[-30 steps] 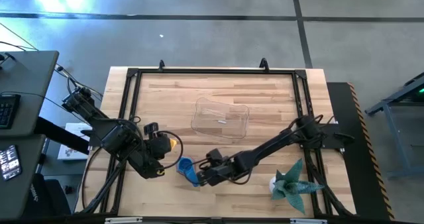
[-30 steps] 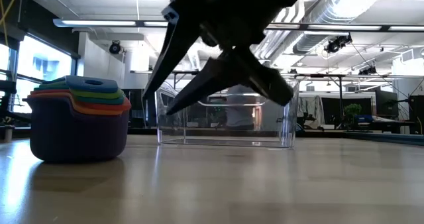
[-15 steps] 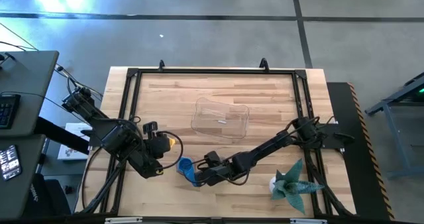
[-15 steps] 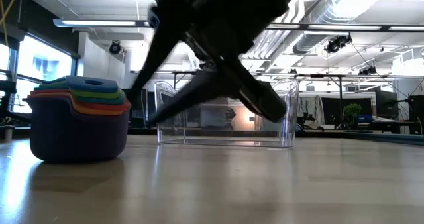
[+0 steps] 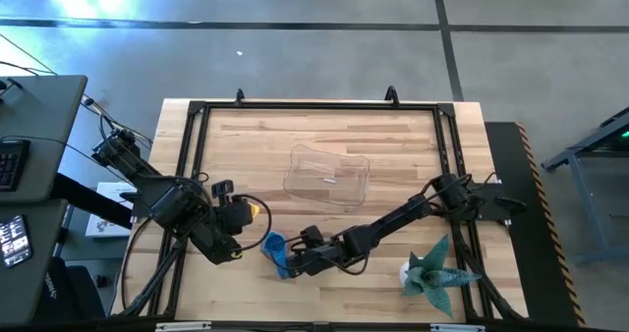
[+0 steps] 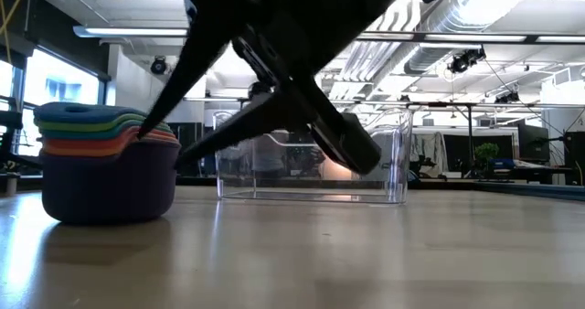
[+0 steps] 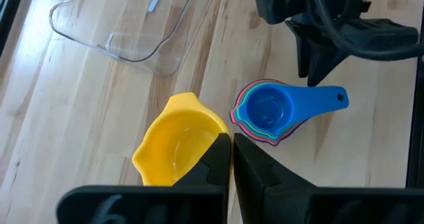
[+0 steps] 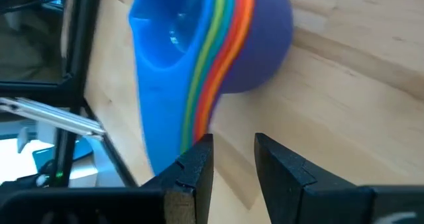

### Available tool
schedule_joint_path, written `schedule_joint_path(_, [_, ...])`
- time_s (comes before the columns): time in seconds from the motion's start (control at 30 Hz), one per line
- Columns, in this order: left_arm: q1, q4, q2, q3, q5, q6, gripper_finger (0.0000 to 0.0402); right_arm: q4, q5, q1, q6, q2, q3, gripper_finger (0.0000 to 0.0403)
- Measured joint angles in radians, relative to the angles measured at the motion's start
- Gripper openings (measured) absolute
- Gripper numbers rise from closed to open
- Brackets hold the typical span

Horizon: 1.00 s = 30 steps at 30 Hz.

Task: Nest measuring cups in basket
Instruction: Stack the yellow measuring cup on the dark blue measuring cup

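Mostly hidden under arms up high. Left end effector (image 7: 232, 159) pinching yellow cup (image 7: 177, 141). Right end effector (image 8: 228, 161) partly spread, touching handles of stacked cups (image 8: 212, 58).

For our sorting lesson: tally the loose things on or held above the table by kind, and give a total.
Nested stacks of measuring cups: 1
Single yellow cup, held in the left gripper: 1
Clear basket: 1
Potted plant: 1
Total: 4
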Motion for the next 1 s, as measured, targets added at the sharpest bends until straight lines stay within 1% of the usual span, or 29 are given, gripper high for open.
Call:
schedule_joint_path(0.27, [0.000,0.001,0.000,0.000,0.000,0.000,0.0000,0.082,-0.001,-0.002,0.003,0.009,0.002,0.0101])
schedule_joint_path(0.47, [0.000,0.001,0.000,0.000,0.000,0.000,0.0000,0.198,-0.003,-0.004,0.014,0.051,0.002,0.0101])
schedule_joint_path(0.7, [0.000,0.000,0.000,0.000,0.004,-0.003,0.0000,0.228,0.013,-0.011,0.033,0.055,0.002,0.0101])
schedule_joint_path(0.87, [0.000,0.001,0.000,0.000,0.005,-0.052,0.0000,0.235,-0.004,-0.020,0.022,0.055,0.001,0.0101])
schedule_joint_path(1.0, [0.000,0.002,0.000,0.000,0.011,-0.140,0.0000,0.278,0.000,-0.022,0.003,0.054,0.001,0.0101])
